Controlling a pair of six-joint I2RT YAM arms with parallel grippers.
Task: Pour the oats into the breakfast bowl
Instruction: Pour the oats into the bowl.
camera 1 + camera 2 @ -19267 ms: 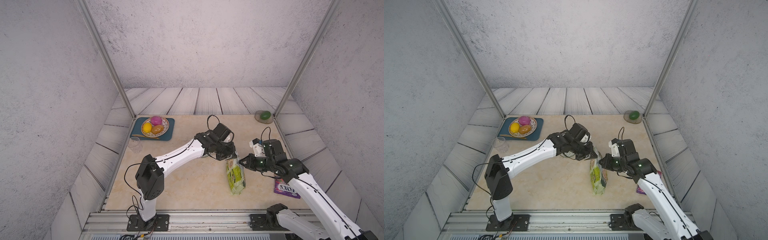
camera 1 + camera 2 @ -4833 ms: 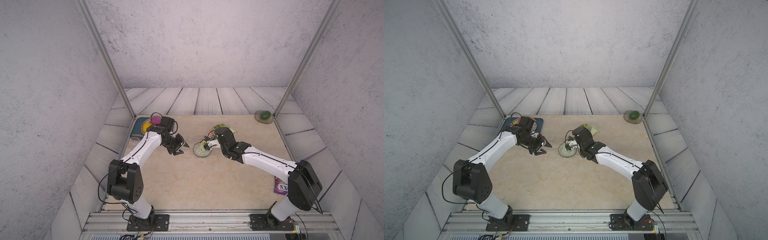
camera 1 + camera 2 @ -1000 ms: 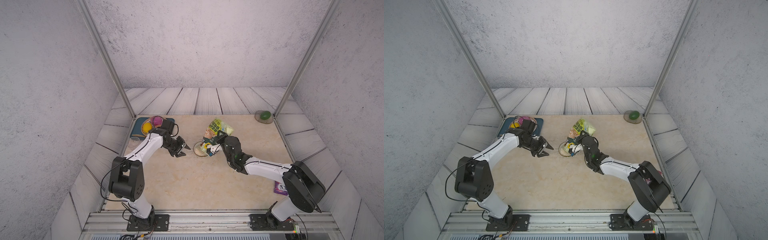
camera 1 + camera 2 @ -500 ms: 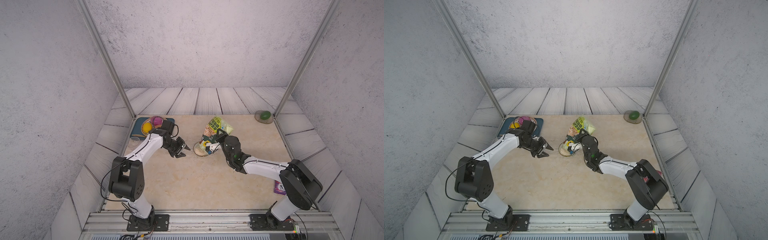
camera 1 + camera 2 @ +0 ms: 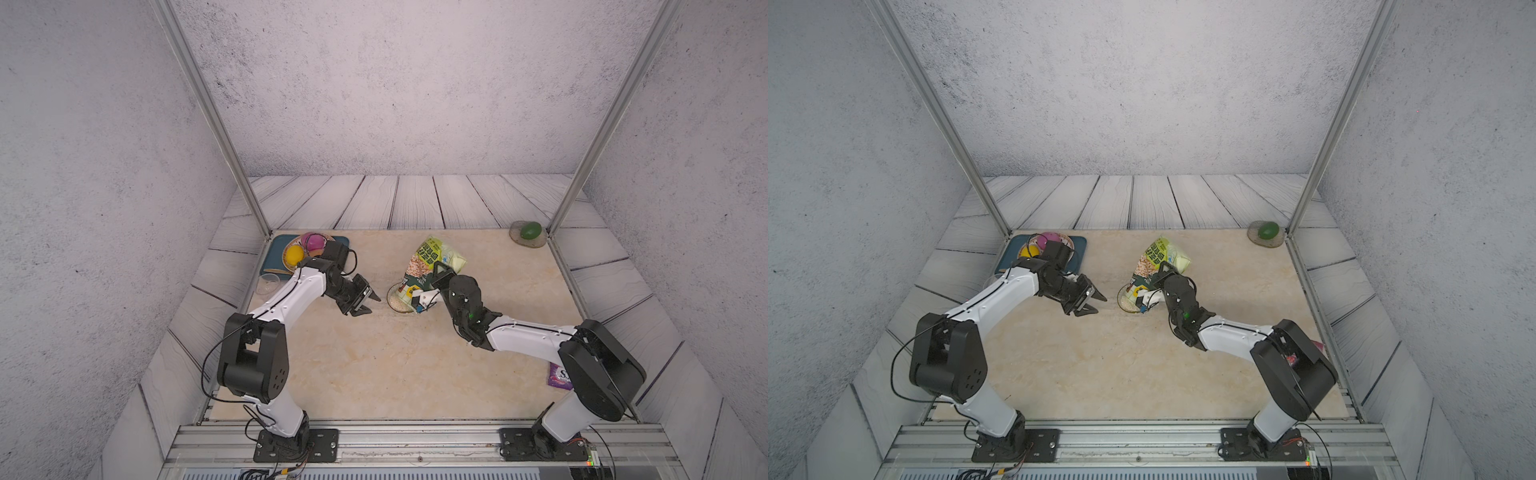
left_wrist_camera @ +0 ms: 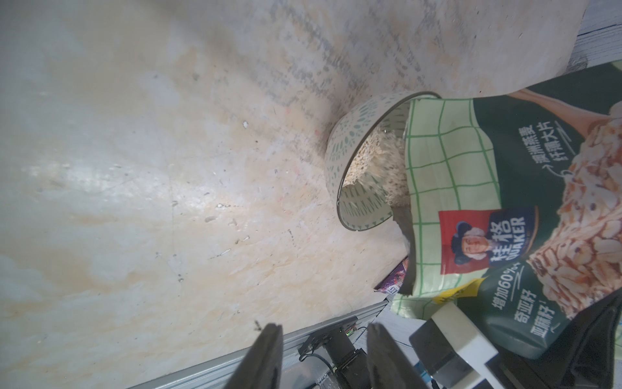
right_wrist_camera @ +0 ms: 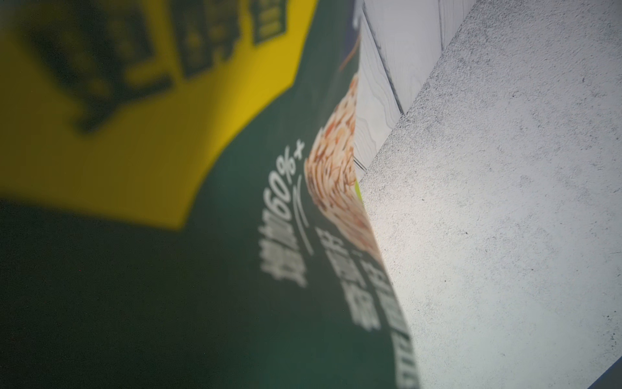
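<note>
The yellow-green oats bag [image 5: 432, 259] [image 5: 1156, 257] is tipped with its open mouth down in the breakfast bowl [image 5: 395, 300] [image 5: 1123, 302], mid-table. My right gripper [image 5: 432, 286] [image 5: 1156, 287] is shut on the bag's side. The bag [image 7: 168, 269] fills the right wrist view and hides the fingers. In the left wrist view pale oats [image 6: 380, 158] are heaped in the bowl [image 6: 353, 134] against the bag's mouth [image 6: 447, 161]. My left gripper [image 5: 369, 304] [image 5: 1097, 304] [image 6: 323, 350] hovers open and empty just left of the bowl.
A fruit dish [image 5: 301, 249] on a blue tray [image 5: 272, 259] sits at the back left, with a clear glass cup [image 5: 270, 283] in front of it. A green fruit on a stone dish [image 5: 528, 233] is at the back right. A purple bag [image 5: 559, 376] lies under the right arm. Stray flakes [image 6: 218, 205] dot the table.
The right arm has carried the bag from the table and tipped it over the bowl. The left arm has moved left and down, and its gripper has opened.
</note>
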